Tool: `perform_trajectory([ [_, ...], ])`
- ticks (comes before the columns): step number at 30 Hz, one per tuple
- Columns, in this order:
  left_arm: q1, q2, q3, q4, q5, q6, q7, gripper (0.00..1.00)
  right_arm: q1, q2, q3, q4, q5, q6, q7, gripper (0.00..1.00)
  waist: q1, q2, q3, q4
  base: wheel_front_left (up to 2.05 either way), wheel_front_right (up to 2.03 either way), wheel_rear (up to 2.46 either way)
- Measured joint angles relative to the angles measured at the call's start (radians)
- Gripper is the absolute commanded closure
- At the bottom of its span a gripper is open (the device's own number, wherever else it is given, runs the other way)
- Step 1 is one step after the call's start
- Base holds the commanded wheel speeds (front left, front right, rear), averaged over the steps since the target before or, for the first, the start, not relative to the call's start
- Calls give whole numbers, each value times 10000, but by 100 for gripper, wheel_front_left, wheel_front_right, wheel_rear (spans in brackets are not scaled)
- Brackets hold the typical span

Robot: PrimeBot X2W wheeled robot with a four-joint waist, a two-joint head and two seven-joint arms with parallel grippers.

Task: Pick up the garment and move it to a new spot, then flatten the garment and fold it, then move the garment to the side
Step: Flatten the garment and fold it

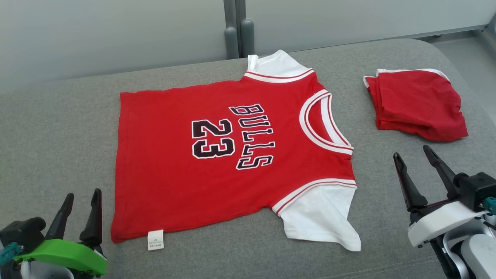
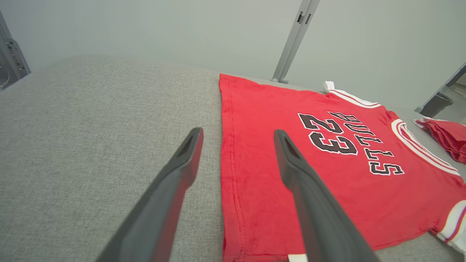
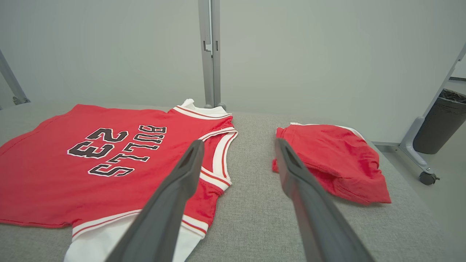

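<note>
We see the red jersey (image 1: pixel 166 186) lying flat and face up on the grey tabletop (image 1: pixel 58 128), spread out in the middle of it. On its chest the word "BULLS" is printed in black letters with a white outline, and next to it the number "23" in the same style. The neck and the sleeve openings have white and red striped bands, and the sleeves are white. A small white label (image 1: pixel 155 240) hangs out from the hem corner of the jersey; its print is too small for us to read.

The left fingers (image 1: pixel 94 217) are spread apart and hold nothing. They stand just beside the hem of the jersey, and in the left wrist view these fingers (image 2: pixel 174 189) point over the hem edge. The right fingers (image 1: pixel 406 182) are also spread apart and empty, near the neck side of the jersey but not touching it.

A second red garment (image 1: pixel 418 102) with white trim lies folded beyond the neck of the jersey, apart from it.
</note>
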Motion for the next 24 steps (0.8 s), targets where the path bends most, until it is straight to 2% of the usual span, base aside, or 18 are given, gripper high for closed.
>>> perform_trajectory([
  [12,58,-529,-46,341,316,-8,0,0,-207,874,531,861,-92,0,-98,0,0,0,-536,74,0,0,0],
  [24,61,-905,-117,545,539,-86,0,0,-509,1221,719,1879,-299,33,-178,0,0,0,-756,44,0,0,0],
])
